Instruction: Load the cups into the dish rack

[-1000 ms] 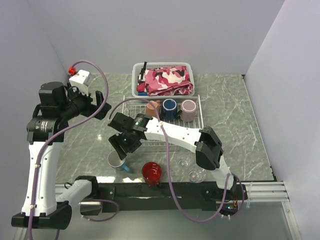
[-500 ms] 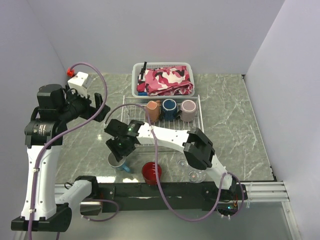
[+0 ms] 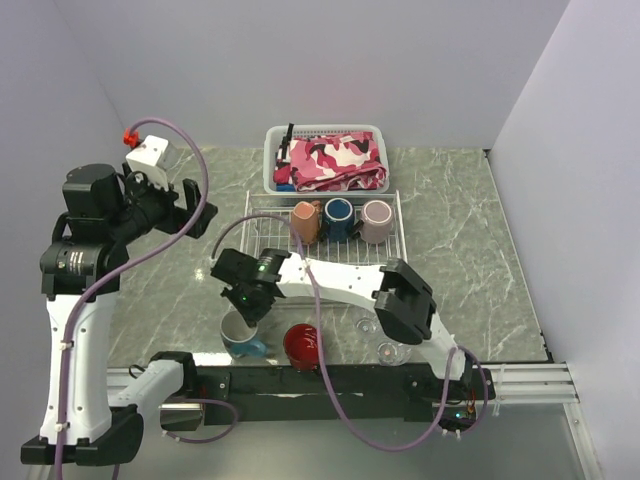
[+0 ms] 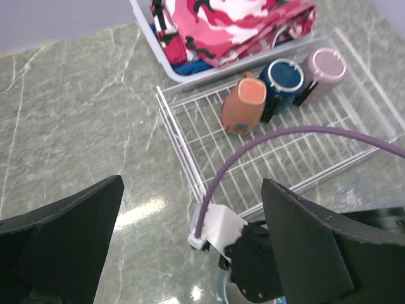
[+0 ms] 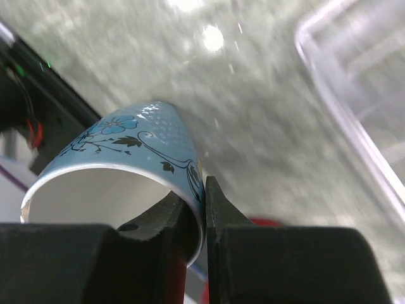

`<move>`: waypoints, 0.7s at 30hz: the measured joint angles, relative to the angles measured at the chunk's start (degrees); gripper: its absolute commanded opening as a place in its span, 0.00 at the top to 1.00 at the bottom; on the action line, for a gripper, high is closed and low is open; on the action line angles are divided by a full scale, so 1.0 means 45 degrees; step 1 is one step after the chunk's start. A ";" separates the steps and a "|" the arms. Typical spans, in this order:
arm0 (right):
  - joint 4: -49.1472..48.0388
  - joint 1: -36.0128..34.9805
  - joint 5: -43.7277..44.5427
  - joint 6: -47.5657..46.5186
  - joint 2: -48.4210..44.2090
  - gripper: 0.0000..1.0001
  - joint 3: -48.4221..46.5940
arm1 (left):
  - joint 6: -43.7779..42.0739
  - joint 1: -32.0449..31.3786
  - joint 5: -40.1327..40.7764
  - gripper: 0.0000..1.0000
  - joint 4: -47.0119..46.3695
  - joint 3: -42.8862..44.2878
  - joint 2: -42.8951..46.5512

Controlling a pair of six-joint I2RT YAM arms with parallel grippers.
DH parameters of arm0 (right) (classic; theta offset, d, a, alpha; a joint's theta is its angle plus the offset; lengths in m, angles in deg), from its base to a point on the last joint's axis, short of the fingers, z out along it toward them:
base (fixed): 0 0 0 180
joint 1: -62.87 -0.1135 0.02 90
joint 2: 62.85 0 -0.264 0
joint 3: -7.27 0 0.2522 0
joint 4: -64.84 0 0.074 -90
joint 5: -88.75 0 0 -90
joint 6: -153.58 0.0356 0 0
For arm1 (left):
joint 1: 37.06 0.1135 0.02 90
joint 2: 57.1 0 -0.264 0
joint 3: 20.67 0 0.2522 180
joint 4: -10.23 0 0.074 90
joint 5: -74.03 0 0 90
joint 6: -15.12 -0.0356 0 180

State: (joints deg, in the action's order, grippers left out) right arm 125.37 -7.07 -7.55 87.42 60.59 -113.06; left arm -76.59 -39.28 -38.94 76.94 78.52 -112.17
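My right gripper (image 3: 250, 308) (image 5: 201, 190) is shut on the rim of the teal flower-patterned mug (image 3: 240, 336) (image 5: 126, 149), with one finger inside and one outside. This is near the table's front edge. The glossy red mug (image 3: 303, 345) lies just right of it. Two clear glasses (image 3: 367, 323) (image 3: 392, 351) stand further right. The white wire dish rack (image 3: 330, 264) (image 4: 190, 145) holds the terracotta mug (image 3: 305, 222) (image 4: 243, 107), navy mug (image 3: 339, 216) (image 4: 285, 79) and mauve mug (image 3: 377, 220) (image 4: 323, 69) along its far side. My left gripper (image 3: 195, 210) (image 4: 190, 237) hangs open and empty, high over the table left of the rack.
A white slotted basket (image 3: 272, 160) (image 4: 152, 38) with pink camouflage cloth stands behind the rack. My right arm reaches across the rack's near side, trailing a purple cable (image 4: 304, 133). Walls close in the table at the back and on both sides.
My right gripper has closed on the teal mug's rim, and the mug has shifted slightly toward the front edge. The left arm has moved only slightly, still open.
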 measured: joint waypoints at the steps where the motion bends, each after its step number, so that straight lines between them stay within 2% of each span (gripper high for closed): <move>1: 0.0214 -0.0005 0.0044 -0.0029 -0.0199 1.00 0.0121 | 0.0126 0.0000 0.0015 0.04 -0.0039 0.0151 -0.0053; 6: 0.1666 0.0015 0.0301 -0.0432 -0.1705 1.00 -0.0087 | 0.0894 0.0029 0.0024 0.03 -0.0481 0.1321 -0.0364; 10: 0.2778 0.0340 -0.0068 -0.0622 -0.3235 1.00 -0.1603 | 0.1418 0.0175 -0.0102 0.04 -0.0617 0.2725 -0.0801; 12: 0.2895 0.1039 -0.0918 -0.0510 -0.4303 1.00 -0.2341 | 0.1739 0.0228 -0.0364 0.04 -0.0627 0.3570 -0.1122; 14: 0.2623 0.2239 -0.1987 -0.0170 -0.5532 1.00 -0.2351 | 0.1991 0.0238 -0.0665 0.04 -0.0699 0.4065 -0.1336; 16: 0.1865 0.4090 -0.3220 0.0379 -0.7164 1.00 -0.1579 | 0.2293 0.0238 -0.1146 0.04 -0.0889 0.4153 -0.1443; 19: -0.0287 0.7310 -0.4979 0.1734 -0.9607 1.00 0.0986 | 0.2735 0.0238 -0.2118 0.03 -0.1209 0.4153 -0.1739; 21: -0.1506 0.8752 -0.5926 0.2647 -1.0554 1.00 0.2404 | 0.3055 0.0238 -0.2841 0.04 -0.1661 0.4133 -0.2064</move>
State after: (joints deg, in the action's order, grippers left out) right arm 118.59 32.32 -34.22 99.33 13.09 -102.24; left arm -62.85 -38.21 -51.72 69.46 97.12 -121.46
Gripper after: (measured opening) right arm 0.173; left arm 0.967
